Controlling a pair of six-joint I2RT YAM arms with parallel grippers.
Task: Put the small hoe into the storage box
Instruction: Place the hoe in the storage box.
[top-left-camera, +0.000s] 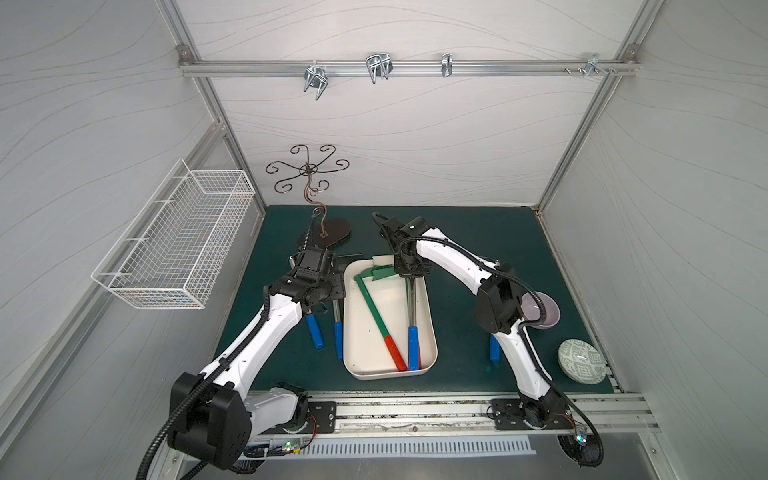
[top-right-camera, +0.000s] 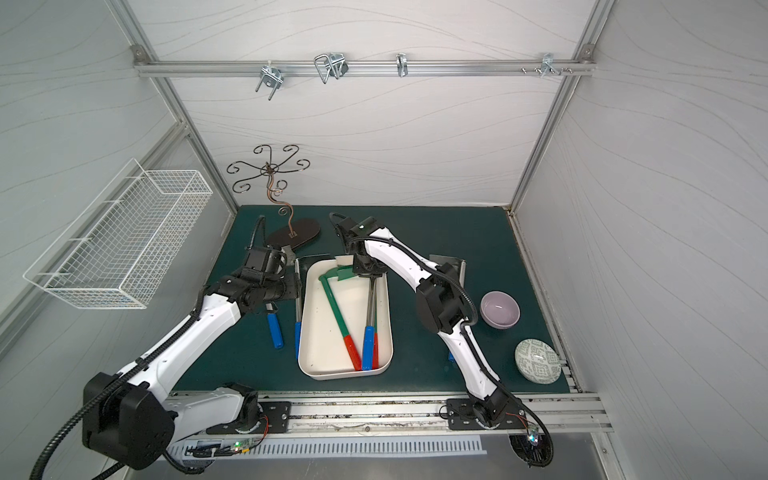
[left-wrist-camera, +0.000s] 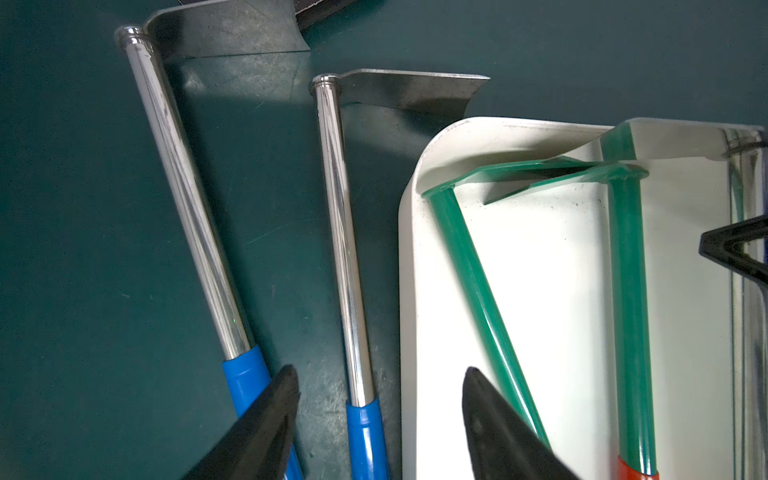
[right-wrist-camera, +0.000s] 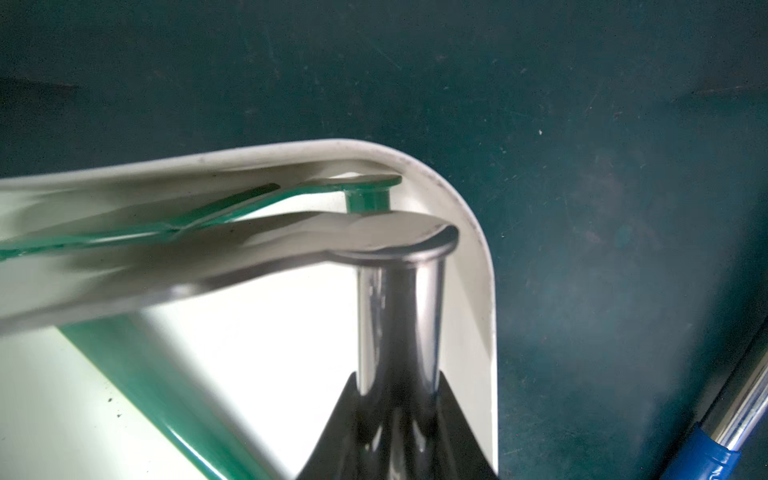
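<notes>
The cream storage box (top-left-camera: 386, 375) (top-right-camera: 340, 374) lies mid-mat. My right gripper (top-left-camera: 409, 276) (right-wrist-camera: 397, 386) is shut on the steel shaft (right-wrist-camera: 399, 324) of a small hoe with a blue handle (top-left-camera: 413, 347). That hoe is inside the box, its blade over the far end above two green hoes (left-wrist-camera: 478, 282) (left-wrist-camera: 629, 291) with red handles. My left gripper (top-left-camera: 328, 297) (left-wrist-camera: 380, 374) hangs open and holds nothing. It is above two more blue-handled steel hoes (left-wrist-camera: 187, 199) (left-wrist-camera: 340, 249) that lie on the mat just left of the box.
Another blue-handled hoe (top-left-camera: 494, 347) lies right of the box, mostly behind my right arm. A purple bowl (top-left-camera: 540, 313) and a patterned dish (top-left-camera: 579, 359) sit at the right. A hook stand (top-left-camera: 328, 232) is at the back left, a wire basket (top-left-camera: 174, 245) on the left wall.
</notes>
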